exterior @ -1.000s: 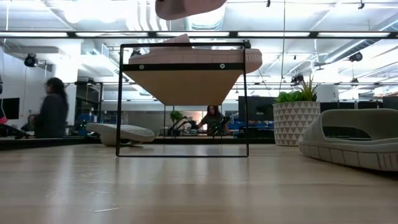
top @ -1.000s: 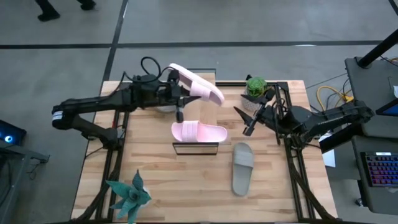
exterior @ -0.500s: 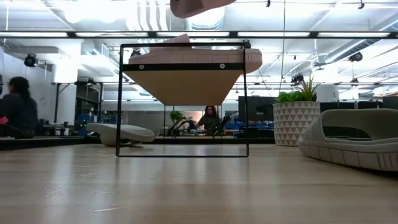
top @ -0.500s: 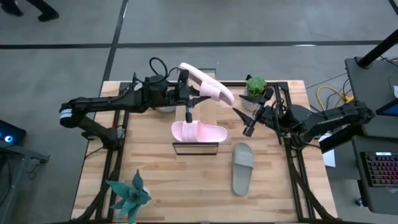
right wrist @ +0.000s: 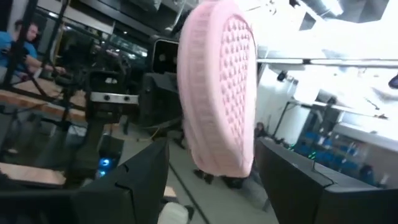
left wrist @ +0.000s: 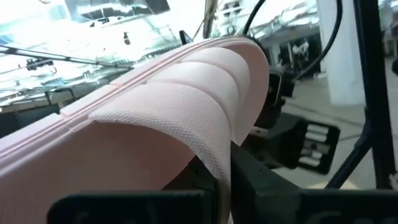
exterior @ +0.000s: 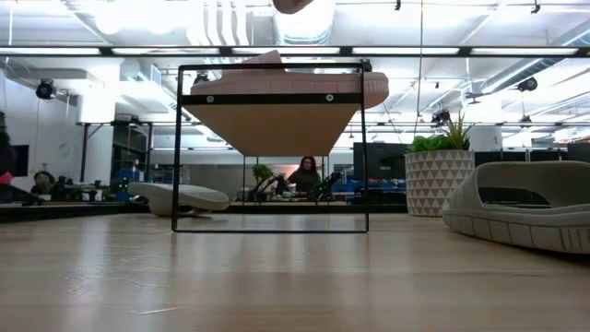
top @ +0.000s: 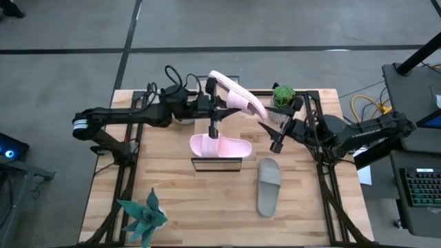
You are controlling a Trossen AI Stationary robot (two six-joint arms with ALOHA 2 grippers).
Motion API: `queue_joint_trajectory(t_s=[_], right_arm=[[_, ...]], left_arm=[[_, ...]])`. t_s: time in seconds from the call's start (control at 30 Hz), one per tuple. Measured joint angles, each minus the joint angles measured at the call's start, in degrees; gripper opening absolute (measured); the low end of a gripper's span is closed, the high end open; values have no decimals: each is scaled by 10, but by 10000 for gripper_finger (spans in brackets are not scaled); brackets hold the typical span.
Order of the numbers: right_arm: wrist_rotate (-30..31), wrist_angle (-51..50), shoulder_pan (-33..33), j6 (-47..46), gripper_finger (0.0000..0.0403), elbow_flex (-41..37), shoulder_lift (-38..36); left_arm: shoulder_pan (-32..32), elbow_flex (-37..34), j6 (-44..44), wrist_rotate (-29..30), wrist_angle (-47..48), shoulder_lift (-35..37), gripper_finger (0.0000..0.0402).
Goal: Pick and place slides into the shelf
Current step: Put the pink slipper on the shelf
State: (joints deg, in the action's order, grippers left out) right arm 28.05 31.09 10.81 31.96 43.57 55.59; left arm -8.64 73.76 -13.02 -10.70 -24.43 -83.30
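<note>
Left tool (top: 215,105) gripping pink slide (top: 238,101), above shelf (top: 216,164)

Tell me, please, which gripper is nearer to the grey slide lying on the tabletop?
Right. The right gripper hovers open just beyond the grey slide. The left gripper is farther off, above the shelf, holding a pink slide aloft.

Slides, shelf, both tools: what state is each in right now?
Pink slide: held aloft by left tool, tilted.
Second pink slide: lying on shelf.
Grey slide: upright on table, right of shelf.
Far grey slide: on table behind shelf.
Right tool: open, empty.
</note>
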Motion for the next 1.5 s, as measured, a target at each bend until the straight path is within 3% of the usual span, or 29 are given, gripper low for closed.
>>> queue_joint_trajectory(t_s=[0.47, 0.6, 0.8, 0.97, 1.2, 1.37, 1.5], right_arm=[[-28, 26, -7, 30, 207, 0, 1], [-28, 26, -7, 33, 159, 0, 1], [-21, 30, -7, 67, 41, 0, 0], [13, 35, -7, 70, 32, 0, 0], [43, 26, -7, 54, 32, 0, -7], [51, -50, -7, 11, 32, 27, -21], [61, -148, -8, -42, 31, 71, -29]], left_arm=[[1, 5, 37, -52, -54, -36, 0], [1, 6, 38, -52, -53, -37, 0], [1, 6, 37, -58, -50, -33, 0], [1, 4, 31, -65, -44, -32, 3], [1, 0, -56, -79, 6, -21, 87], [1, -2, -120, -81, 52, -8, 168], [3, -2, -197, -56, 95, 24, 209]])
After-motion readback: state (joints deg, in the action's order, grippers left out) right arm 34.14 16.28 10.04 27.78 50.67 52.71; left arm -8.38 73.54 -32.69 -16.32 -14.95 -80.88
